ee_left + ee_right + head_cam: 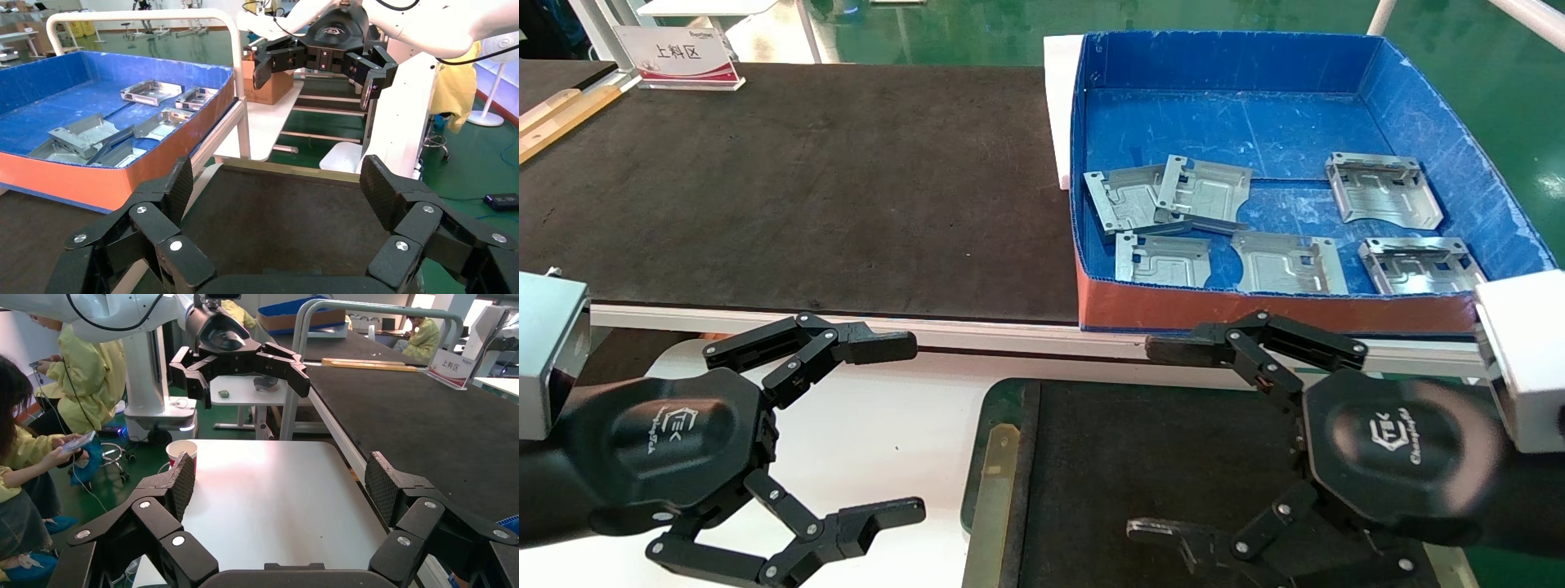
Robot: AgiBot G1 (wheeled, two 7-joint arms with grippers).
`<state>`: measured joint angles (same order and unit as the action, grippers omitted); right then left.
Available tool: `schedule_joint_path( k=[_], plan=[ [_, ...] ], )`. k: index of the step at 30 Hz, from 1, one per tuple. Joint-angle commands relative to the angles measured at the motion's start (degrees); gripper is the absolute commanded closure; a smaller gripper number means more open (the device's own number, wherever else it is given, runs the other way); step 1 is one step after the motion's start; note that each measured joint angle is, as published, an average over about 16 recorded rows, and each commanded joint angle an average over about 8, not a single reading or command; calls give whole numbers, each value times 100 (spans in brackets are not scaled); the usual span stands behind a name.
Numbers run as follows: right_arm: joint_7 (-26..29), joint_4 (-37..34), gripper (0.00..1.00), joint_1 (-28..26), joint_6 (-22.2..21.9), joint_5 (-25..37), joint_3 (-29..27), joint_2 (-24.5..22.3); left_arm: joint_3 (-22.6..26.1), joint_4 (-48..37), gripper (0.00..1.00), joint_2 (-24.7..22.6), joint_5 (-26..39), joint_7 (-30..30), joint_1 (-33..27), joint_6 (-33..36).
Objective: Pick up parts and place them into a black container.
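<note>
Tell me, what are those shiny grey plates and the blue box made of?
The plates look like stamped metal: silver-grey, with glints and pressed grooves. The blue box seems to be thin corrugated plastic or coated cardboard; its walls are scuffed, with folded corners. I cannot be sure which.

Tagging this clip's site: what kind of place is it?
Likely a factory floor or robot data-collection workcell: stamped metal parts in a blue box, a sign stand on the long black mat, green floor, seated workers in yellow coats.
</note>
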<state>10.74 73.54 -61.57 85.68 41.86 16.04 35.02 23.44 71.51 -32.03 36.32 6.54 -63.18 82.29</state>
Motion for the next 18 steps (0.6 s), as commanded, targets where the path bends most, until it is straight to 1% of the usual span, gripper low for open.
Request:
schedule_joint_path(
  k=[1, 6, 14, 18],
  plan=[
    [0, 0, 0, 0, 0, 0, 0, 0, 0, 0, 0, 0, 0, 0, 0, 0],
    [0, 0, 0, 0, 0, 0, 0, 0, 0, 0, 0, 0, 0, 0, 0, 0],
    [0, 0, 0, 0, 0, 0, 0, 0, 0, 0, 100, 0, 0, 0, 0, 0],
    [0, 0, 0, 0, 0, 0, 0, 0, 0, 0, 100, 0, 0, 0, 0, 0]
  ],
)
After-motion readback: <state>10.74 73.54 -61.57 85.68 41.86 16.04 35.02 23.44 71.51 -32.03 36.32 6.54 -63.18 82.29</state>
